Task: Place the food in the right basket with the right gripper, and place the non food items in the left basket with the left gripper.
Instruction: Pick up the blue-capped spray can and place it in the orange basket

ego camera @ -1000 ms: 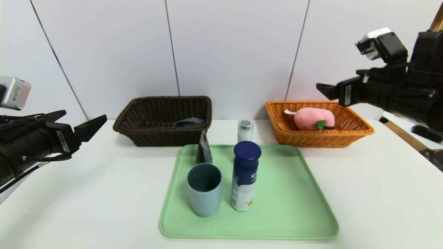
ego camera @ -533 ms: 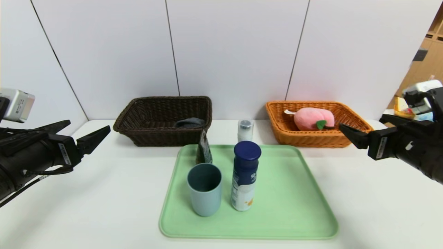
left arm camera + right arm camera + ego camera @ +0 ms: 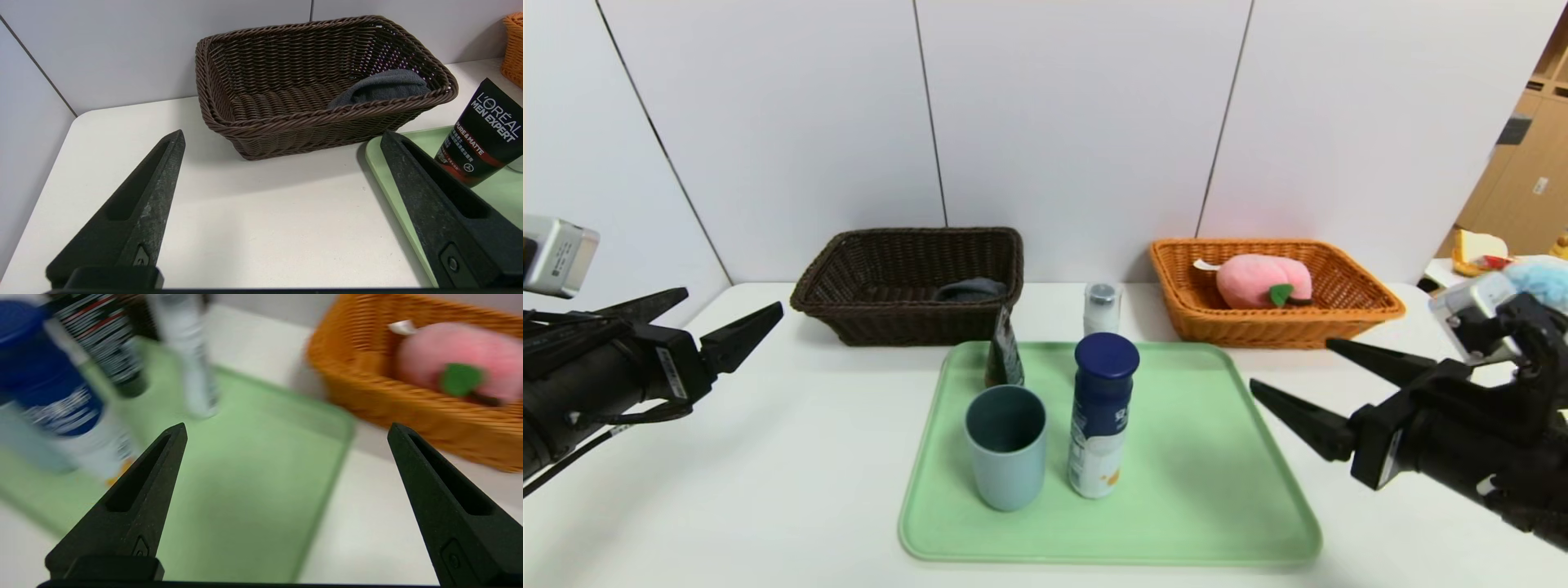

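**Risk assessment: tight cluster on tray, both arms unloaded**

The right gripper (image 3: 1290,367) is hanging beside the green tray (image 3: 1217,490) with its fingers spread wide and carrying nothing; the navy-capped bottle (image 3: 1101,416) is standing upright ahead of those fingers, with the grey-blue cup (image 3: 1005,447) just beyond it on its far side; a sweeping approach is risking a knock that topples the tall bottle into the cup. The plush peach (image 3: 1262,280) is lying in the orange basket (image 3: 1347,322), off to one side of the right fingers.

The left gripper (image 3: 727,318) is waiting over the surface (image 3: 768,457), fingers likewise fully parted and empty; the dark basket (image 3: 286,130), holding the grey cloth (image 3: 380,85), is sitting directly ahead of them, and the black tube (image 3: 482,130) is standing beside one fingertip, leaning slightly; the grey-capped bottle (image 3: 1102,308) is standing close behind the navy-capped one; both arms reaching into this cluster together are risking collision; a mistaken pick between the two white bottles is also plausible.
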